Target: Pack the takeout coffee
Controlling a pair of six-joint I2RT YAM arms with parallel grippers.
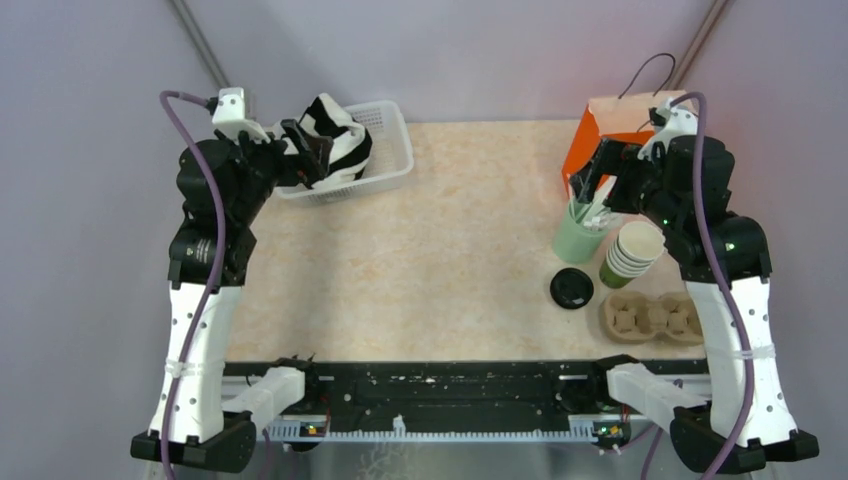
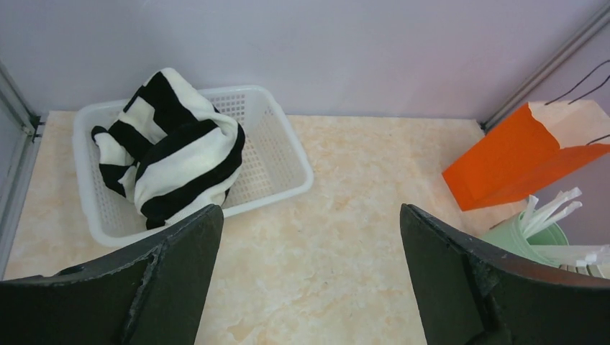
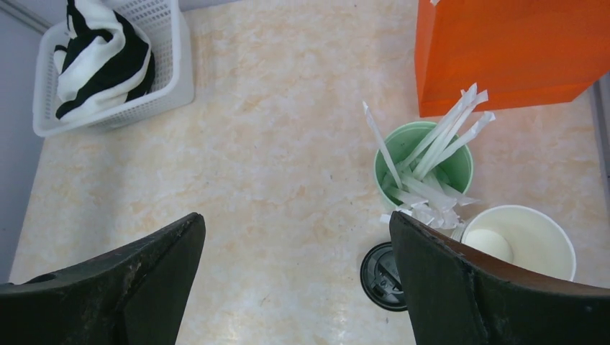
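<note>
The takeout cups (image 1: 632, 252) are seen as a nested stack, dark green outside and cream inside, leaning slightly at the right side of the desk (image 1: 450, 250). How many are nested cannot be told. A round black lid (image 1: 572, 288) is laid flat on the desk near the stack's left, not fitted on any cup. The stack is set between a pale mint tumbler (image 1: 576, 235) filled with white straws (image 3: 431, 136), farther back, and a brown pulp carrier (image 1: 652, 318) nearer the arm bases. An orange paper bag (image 1: 612, 135) is stood at the far right corner.

The right end effector (image 1: 592, 178) is held above the tumbler and the cups with its jaws spread wide. Nothing is gripped or touched by it. The left end effector (image 1: 305, 150) is held by the white basket (image 1: 395, 140) at the far left, in which a black-and-white striped cloth (image 1: 335, 135) is heaped. Its jaws are likewise spread wide and nothing is held between them
</note>
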